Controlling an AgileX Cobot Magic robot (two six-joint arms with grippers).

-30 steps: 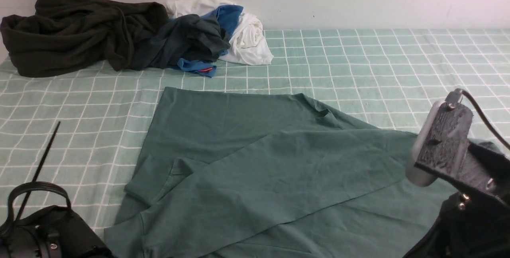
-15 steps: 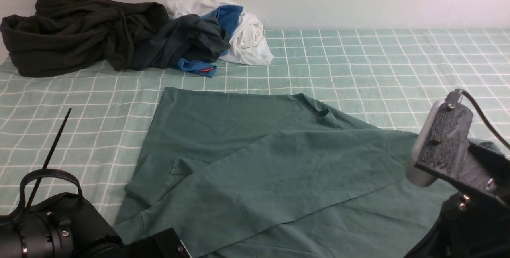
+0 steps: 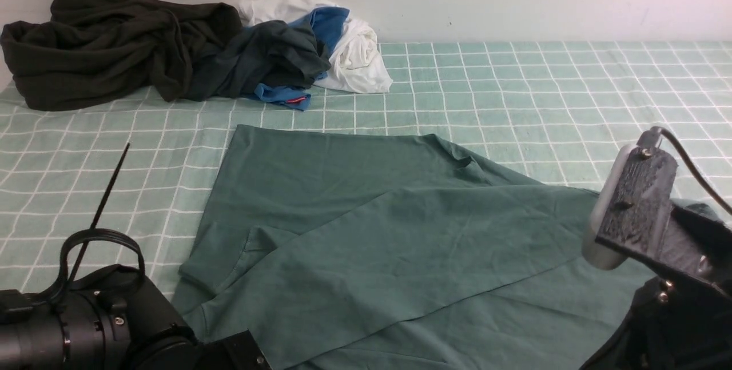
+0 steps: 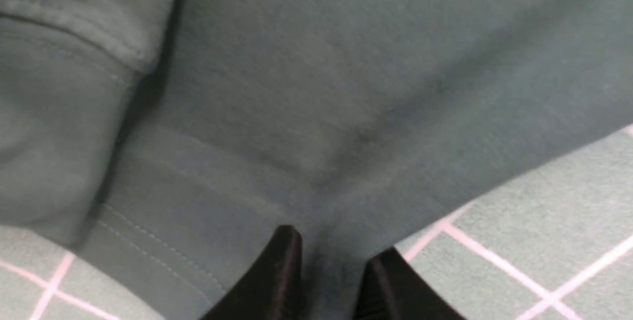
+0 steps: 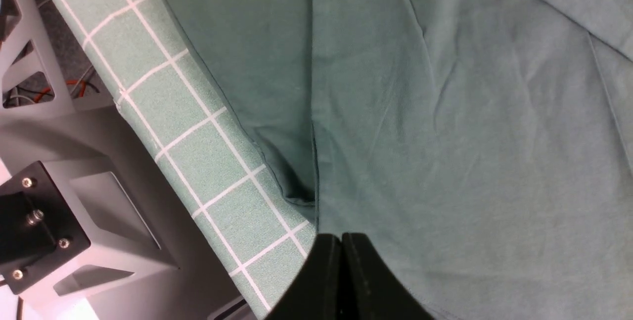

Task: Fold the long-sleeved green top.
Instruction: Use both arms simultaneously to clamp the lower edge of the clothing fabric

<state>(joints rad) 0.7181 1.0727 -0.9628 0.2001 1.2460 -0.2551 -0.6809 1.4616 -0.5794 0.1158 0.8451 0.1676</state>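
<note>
The green long-sleeved top (image 3: 354, 233) lies spread on the checked tablecloth, with one side folded diagonally across its body. My left arm (image 3: 86, 324) sits at the top's near left corner. In the left wrist view my left gripper (image 4: 336, 251) has its fingers close together, and a raised ridge of the top's hemmed edge (image 4: 346, 87) is pinched between them. My right gripper (image 5: 341, 237) is shut, fingertips touching, well above the top's near right edge (image 5: 445, 137). No cloth shows between them. Its wrist mount (image 3: 640, 210) covers that corner in the front view.
A pile of other clothes lies at the back left: a very dark olive-black garment (image 3: 103, 44), a dark grey one (image 3: 269, 55) and white and blue pieces (image 3: 354, 50). The table's edge (image 5: 163, 147) and the metal frame (image 5: 74, 211) lie beside my right gripper.
My left arm has shifted a little in the front view at the bottom left, moving forward and right. Its jaws have narrowed onto the top's edge. The right arm has stayed still.
</note>
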